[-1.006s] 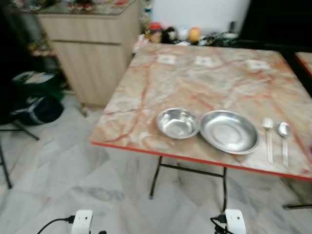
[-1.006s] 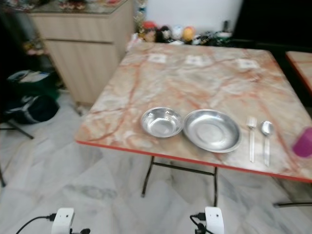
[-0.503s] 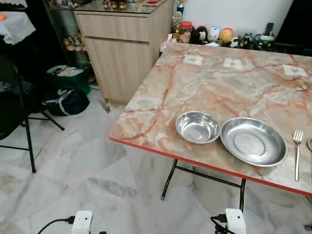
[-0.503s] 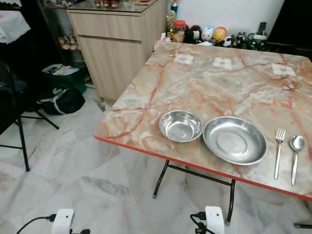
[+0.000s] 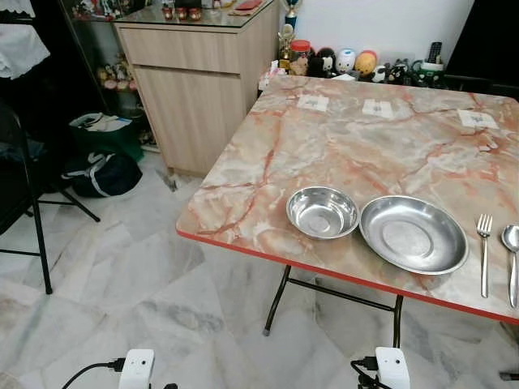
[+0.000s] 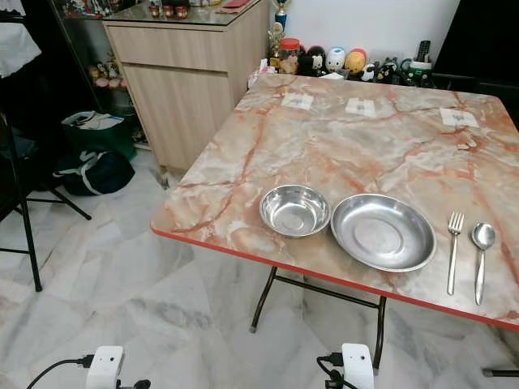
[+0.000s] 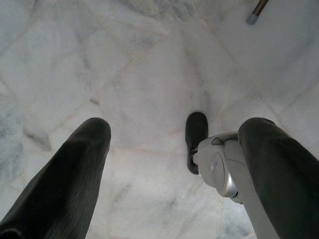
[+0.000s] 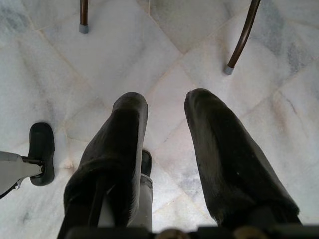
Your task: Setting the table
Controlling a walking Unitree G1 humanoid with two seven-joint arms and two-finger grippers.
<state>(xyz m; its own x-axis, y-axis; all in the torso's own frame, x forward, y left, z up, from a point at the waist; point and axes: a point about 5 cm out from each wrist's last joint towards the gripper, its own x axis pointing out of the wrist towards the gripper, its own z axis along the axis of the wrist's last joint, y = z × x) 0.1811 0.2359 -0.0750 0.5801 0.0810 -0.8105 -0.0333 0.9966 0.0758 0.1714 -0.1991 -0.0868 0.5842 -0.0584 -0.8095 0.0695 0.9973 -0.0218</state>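
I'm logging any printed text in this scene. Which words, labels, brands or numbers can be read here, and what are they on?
No text can be read.
Paper cards on the far side of the table: dark print, too small and blurred to read.
Jar and figurines past the table's far edge: any labels are too small to read.
Bowl, plate, fork, spoon: no markings visible.
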